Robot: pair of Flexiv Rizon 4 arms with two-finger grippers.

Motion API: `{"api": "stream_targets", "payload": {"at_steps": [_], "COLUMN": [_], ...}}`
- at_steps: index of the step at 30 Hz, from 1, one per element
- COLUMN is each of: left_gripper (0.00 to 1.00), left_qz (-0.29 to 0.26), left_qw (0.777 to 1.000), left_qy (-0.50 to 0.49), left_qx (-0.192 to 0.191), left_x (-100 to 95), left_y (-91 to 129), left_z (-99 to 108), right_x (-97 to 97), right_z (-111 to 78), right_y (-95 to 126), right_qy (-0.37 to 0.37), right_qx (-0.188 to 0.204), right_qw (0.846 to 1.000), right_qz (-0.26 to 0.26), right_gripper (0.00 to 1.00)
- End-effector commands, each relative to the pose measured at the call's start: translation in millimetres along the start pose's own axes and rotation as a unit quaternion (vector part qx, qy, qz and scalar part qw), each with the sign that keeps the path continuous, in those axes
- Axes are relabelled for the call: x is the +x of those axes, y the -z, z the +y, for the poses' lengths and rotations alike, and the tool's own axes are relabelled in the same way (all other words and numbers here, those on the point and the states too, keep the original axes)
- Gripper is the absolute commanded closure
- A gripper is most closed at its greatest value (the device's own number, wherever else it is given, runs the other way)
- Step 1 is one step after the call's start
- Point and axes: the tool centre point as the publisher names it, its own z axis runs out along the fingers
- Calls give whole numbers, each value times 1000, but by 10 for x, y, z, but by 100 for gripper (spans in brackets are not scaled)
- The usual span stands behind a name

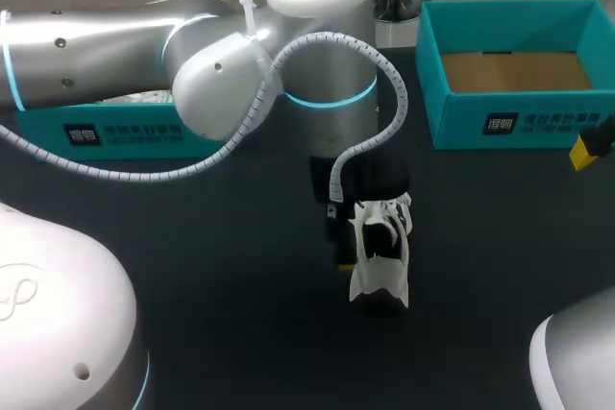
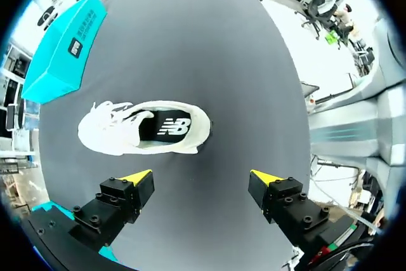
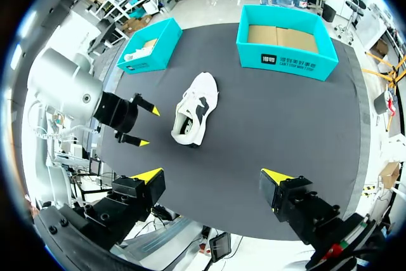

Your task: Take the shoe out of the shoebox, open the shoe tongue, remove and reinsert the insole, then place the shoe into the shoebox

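**One shoe (image 1: pixel 380 256) out on the counter (image 1: pixel 211 266), toe pointing far**

It lies with its long axis near-to-far, its dark insole (image 2: pixel 152 130) printed with a white logo. The left tool (image 2: pixel 200 176) hangs over it, spread wide. The right tool (image 3: pixel 212 172), near right, gapes empty. Two teal boxes at the far side, left box (image 1: pixel 106 132) and right box (image 1: pixel 524 122), each carry white print.

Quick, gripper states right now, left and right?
Left gripper: open, empty; the shoe lies ahead of it, untouched.
Right gripper: open, empty.
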Motion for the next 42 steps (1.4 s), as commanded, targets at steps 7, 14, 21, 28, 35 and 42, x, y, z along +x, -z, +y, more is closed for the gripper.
{"api": "stream_targets", "payload": {"at_steps": [7,14,21,28,35,42], "left_gripper": [0,0,0,0,0,0], "left_qz": [-14,-19,-24,-9,-5,-3], "left_qw": [998,998,997,997,996,996], "left_qy": [-42,-36,-18,-17,-18,-25], "left_qx": [-36,-53,-70,-80,-82,-81], "left_x": [158,112,22,-1,-17,-17], "left_y": [-253,-468,-727,-889,-925,-990], "left_z": [-350,-454,-485,-459,-418,-405], "right_x": [0,0,0,0,0,0], "right_z": [28,28,28,28,28,28], "right_y": [8,8,8,8,8,8], "right_qy": [0,0,0,0,0,0], "right_qx": [3,3,3,3,3,3], "right_qw": [1000,1000,1000,1000,1000,1000], "right_qz": [0,0,0,0,0,0], "right_gripper": [0,0,0,0,0,0]}}
